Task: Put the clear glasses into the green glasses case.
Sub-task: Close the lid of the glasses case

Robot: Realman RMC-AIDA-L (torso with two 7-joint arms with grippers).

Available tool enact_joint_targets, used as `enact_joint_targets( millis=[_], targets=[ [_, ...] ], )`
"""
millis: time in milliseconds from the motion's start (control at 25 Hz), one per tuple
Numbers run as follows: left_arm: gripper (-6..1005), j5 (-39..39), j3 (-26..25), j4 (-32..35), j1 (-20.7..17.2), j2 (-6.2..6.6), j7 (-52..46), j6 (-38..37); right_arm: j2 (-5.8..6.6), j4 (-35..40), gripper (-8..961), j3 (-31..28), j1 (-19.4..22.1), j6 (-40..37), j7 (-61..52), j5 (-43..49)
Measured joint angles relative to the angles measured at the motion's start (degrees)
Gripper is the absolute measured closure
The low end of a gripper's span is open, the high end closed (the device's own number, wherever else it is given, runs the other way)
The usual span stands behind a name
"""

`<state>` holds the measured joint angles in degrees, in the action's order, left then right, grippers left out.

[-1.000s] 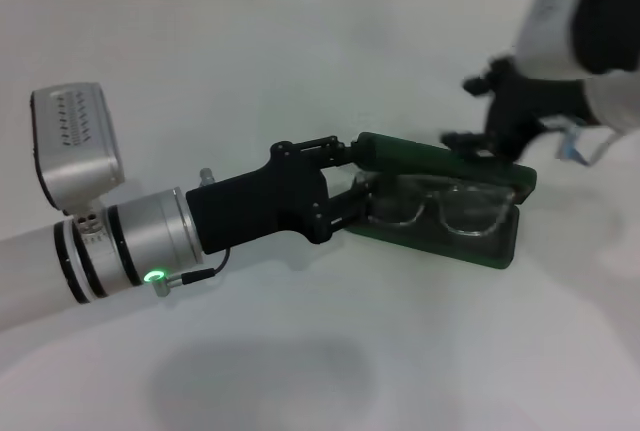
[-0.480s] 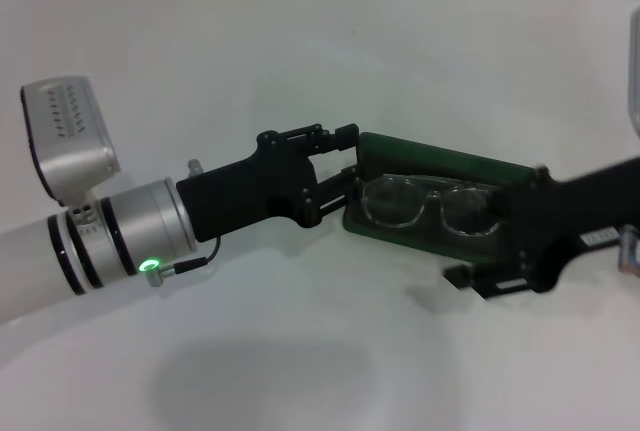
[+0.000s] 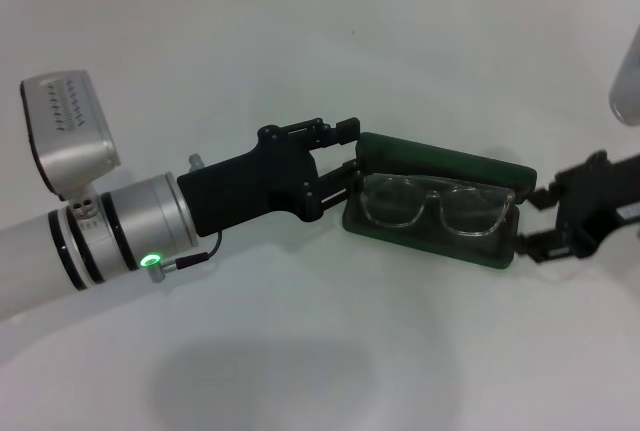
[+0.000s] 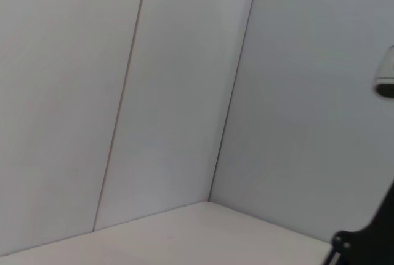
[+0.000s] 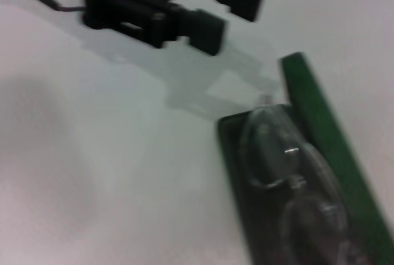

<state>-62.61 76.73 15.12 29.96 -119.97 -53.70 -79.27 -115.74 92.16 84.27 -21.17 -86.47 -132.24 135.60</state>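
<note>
A white surface (image 3: 300, 71) carries the open green glasses case (image 3: 440, 206). Its lid stands raised along the far edge. The clear glasses (image 3: 440, 203) already lie inside the tray, lenses facing up, folded and resting within the walls.

The left end effector (image 3: 350, 156) reaches in from the left. Its black fingers are spread apart, one near the lid's left end and one by the tray's left end. They appear to hold nothing. In the right wrist view the same end effector (image 5: 225, 13) sits just beside the case (image 5: 320, 148), seemingly apart from it, with the glasses (image 5: 283, 173) visible in the tray.

The right end effector (image 3: 545, 219) sits just off the case's right end. Its fingers are parted and empty.

The glasses look placed, so what likely remains is closing the lid over them. To do that well, each arm should bring its end of the lid over evenly with the other, so nothing catches the lid or drags the case sideways.
</note>
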Motion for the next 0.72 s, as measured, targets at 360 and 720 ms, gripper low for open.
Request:
enact_joint_targets(
  millis=[360, 720],
  targets=[
    [506, 0.0, 0.0, 0.1, 0.0, -0.15, -0.4, -0.1, -0.10, -1.6, 365, 0.1, -2.8, 7.8, -0.2, 5.8],
    [505, 0.6, 0.1, -0.2, 0.0, -0.26, -0.7, -0.3, -0.01, 2.0, 366, 0.5, -2.1, 9.4, 1.1, 5.6]
  ],
)
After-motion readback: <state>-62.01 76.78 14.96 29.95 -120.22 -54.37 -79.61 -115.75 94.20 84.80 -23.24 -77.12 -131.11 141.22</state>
